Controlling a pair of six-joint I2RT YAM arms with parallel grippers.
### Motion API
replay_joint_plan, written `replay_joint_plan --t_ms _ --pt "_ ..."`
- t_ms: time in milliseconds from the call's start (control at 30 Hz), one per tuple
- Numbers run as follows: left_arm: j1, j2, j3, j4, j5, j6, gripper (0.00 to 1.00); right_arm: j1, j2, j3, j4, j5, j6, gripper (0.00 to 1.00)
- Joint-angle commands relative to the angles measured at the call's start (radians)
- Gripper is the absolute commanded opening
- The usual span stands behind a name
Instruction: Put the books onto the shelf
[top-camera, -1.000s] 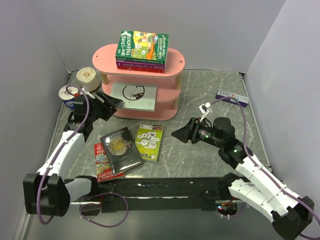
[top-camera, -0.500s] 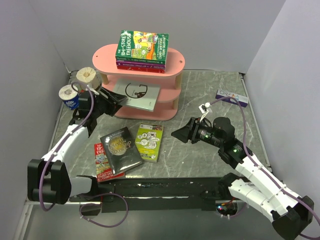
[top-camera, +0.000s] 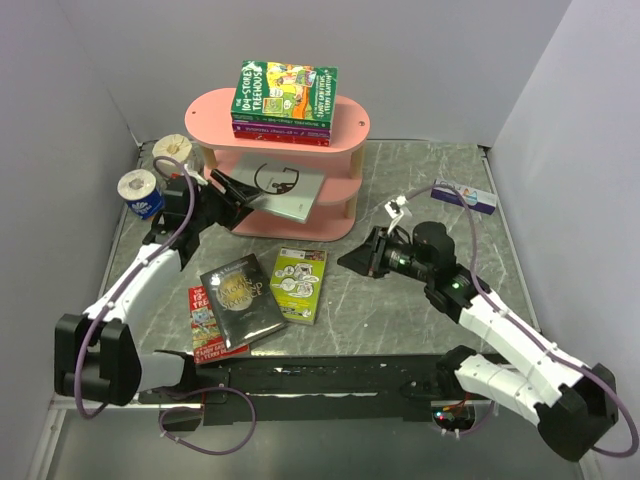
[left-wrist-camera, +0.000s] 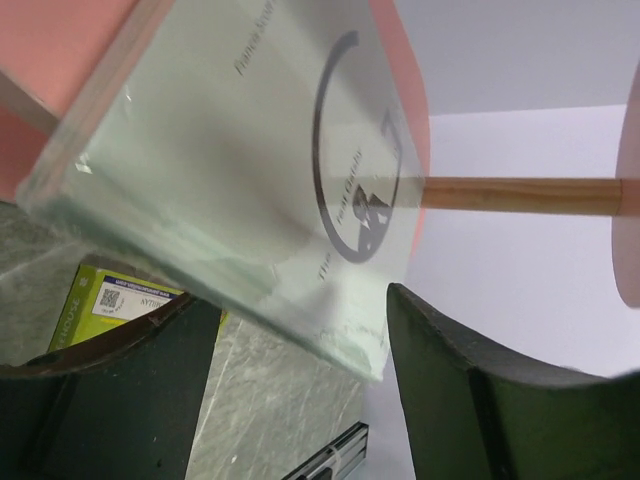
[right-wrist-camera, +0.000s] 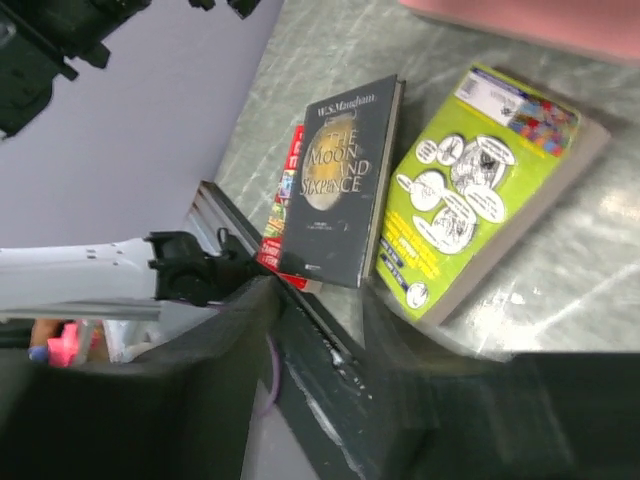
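The pink shelf (top-camera: 348, 130) carries a stack of books (top-camera: 285, 98) with a green cover uppermost. A grey book with a big "G" (top-camera: 283, 188) lies on the middle board, its near end sticking out to the front. My left gripper (top-camera: 238, 196) is open at that end; in the left wrist view the grey book's (left-wrist-camera: 230, 170) corner sits just ahead of the spread fingers, ungripped. On the table lie a dark book (top-camera: 240, 298), a lime-green book (top-camera: 298, 284) and a red book (top-camera: 205, 328) under the dark one. My right gripper (top-camera: 355, 260) hovers right of the lime-green book (right-wrist-camera: 480, 190), almost closed and empty.
Two paper rolls (top-camera: 137, 188) (top-camera: 176, 150) stand by the left wall behind my left arm. A small white-and-blue box (top-camera: 463, 195) lies at the back right. Walls close in on both sides, and a black rail (top-camera: 330, 372) runs along the near edge.
My left gripper has moved right toward the shelf, and the grey book has slid a little further onto its board. My right arm has swung left toward the lime-green book, its jaws narrowing.
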Motion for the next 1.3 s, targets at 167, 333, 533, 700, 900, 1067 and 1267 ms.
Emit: replay_joint_plan --t_ms 167,333,533,700,900,1067,1267 --pt "-0.002 -0.128 0.019 -0.025 -0.013 0.052 0.71 0.092 0.23 0.164 0.237 -0.051 0.065 0.0" --pt "0.0 -0.191 -0.009 -0.031 -0.05 0.082 0.72 0.116 0.345 0.21 0.294 -0.058 0.094 0.0" --pt "0.006 -0.174 -0.001 -0.083 -0.035 0.099 0.71 0.134 0.462 0.279 0.304 -0.034 0.114 0.0" --pt "0.017 -0.249 -0.03 -0.125 -0.076 0.125 0.7 0.142 0.524 0.296 0.363 0.014 0.183 0.0" --pt "0.038 -0.367 -0.065 -0.19 -0.119 0.151 0.7 0.142 0.584 0.265 0.481 0.107 0.296 0.0" --pt "0.046 -0.452 -0.091 -0.238 -0.162 0.162 0.7 0.142 0.629 0.323 0.433 0.164 0.297 0.0" --pt "0.051 -0.523 -0.099 -0.293 -0.192 0.185 0.71 0.122 0.661 0.354 0.416 0.204 0.303 0.0"
